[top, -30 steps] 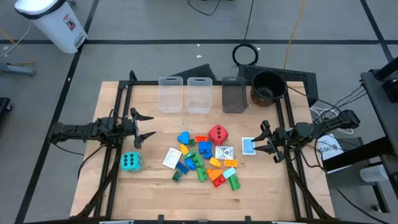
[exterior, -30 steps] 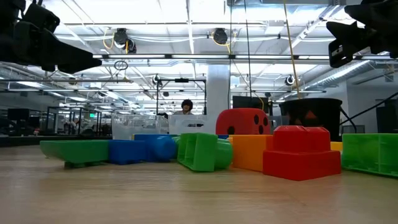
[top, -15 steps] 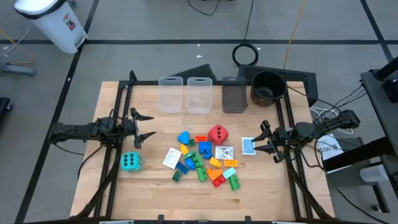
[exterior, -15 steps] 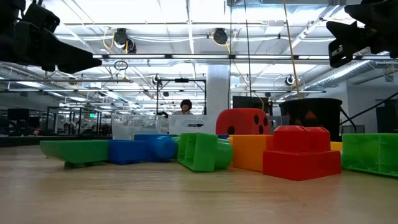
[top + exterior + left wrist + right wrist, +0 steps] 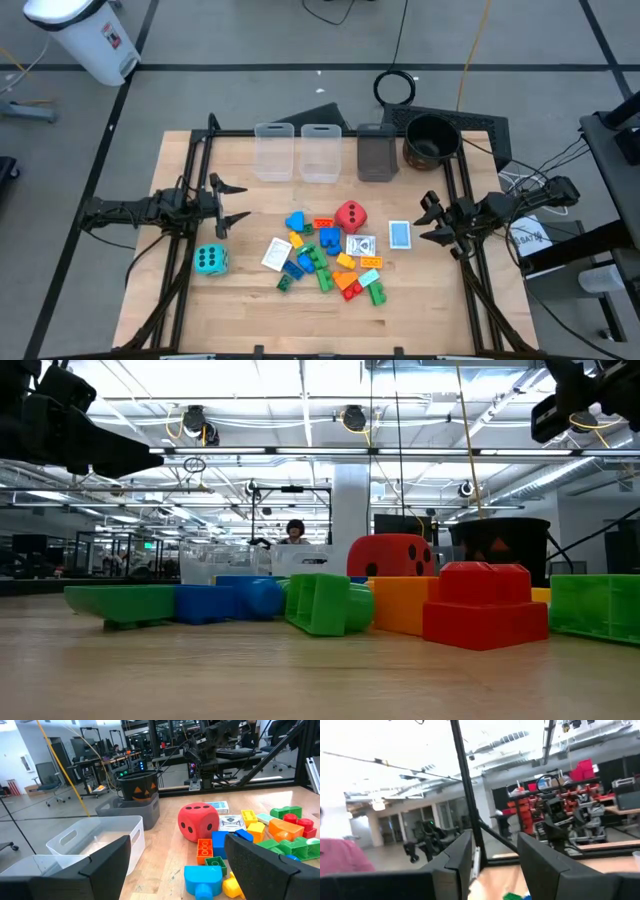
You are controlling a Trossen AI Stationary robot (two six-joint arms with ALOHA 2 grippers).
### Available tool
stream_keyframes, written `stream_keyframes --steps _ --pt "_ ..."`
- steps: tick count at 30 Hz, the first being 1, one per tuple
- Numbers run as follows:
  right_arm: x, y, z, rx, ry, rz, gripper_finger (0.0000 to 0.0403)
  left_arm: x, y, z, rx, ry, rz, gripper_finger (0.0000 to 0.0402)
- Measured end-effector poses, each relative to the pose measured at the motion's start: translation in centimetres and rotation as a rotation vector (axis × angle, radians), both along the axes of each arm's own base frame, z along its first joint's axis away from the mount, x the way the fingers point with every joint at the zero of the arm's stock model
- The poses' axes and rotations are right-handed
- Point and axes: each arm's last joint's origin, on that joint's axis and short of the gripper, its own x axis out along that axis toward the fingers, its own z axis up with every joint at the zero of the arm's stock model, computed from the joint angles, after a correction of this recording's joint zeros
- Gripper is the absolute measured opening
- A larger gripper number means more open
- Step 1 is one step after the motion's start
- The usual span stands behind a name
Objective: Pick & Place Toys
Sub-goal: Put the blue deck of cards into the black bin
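The toys lie loose in the middle of the table: a heap of coloured bricks (image 5: pixel 325 262), a red die (image 5: pixel 350 215), a teal die (image 5: pixel 210 260) off to the left, and small cards (image 5: pixel 361 246), one blue card (image 5: pixel 400 234) nearest the right arm. My left gripper (image 5: pixel 237 203) hovers level and open at the table's left, pointing at the heap. In its wrist view, the red die (image 5: pixel 198 822) and bricks (image 5: pixel 210 854) lie ahead. My right gripper (image 5: pixel 430 220) hangs open at the right, tipped upward and clear of the blue card. Nothing is between its fingers (image 5: pixel 462 855).
Along the far edge stand two clear bins (image 5: pixel 274 152) (image 5: pixel 321 152), a grey bin (image 5: pixel 377 155) and a round black pot (image 5: pixel 430 140). Black frame rails (image 5: pixel 190 180) run down both sides. A person's sleeve (image 5: pixel 342 856) shows beyond the table.
My right gripper has tipped its fingers upward and risen a little, drawing back from the blue card toward the table's right edge. Its gap looks unchanged. The toys and my left gripper have kept still.
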Motion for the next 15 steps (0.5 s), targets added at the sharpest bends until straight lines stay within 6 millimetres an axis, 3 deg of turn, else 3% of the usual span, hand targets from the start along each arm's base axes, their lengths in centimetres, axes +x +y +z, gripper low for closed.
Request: stream_keyframes --steps 3,8,13,15 --pt "0.4 0.3 -0.1 -0.015 0.008 0.059 0.013 0.0 0.0 0.0 0.0 0.0 0.0 0.0324" --pt "1.0 1.5 0.9 -0.032 -0.153 0.123 0.013 0.0 0.0 0.0 0.0 0.0 0.0 0.0324" --pt "2.4 3.8 0.6 -0.155 -0.223 0.197 0.013 0.0 0.0 0.0 0.0 0.0 0.0 0.0324" --pt "4.0 5.5 1.5 -0.196 -0.207 0.26 0.013 0.0 0.0 0.0 0.0 0.0 0.0 0.0324"
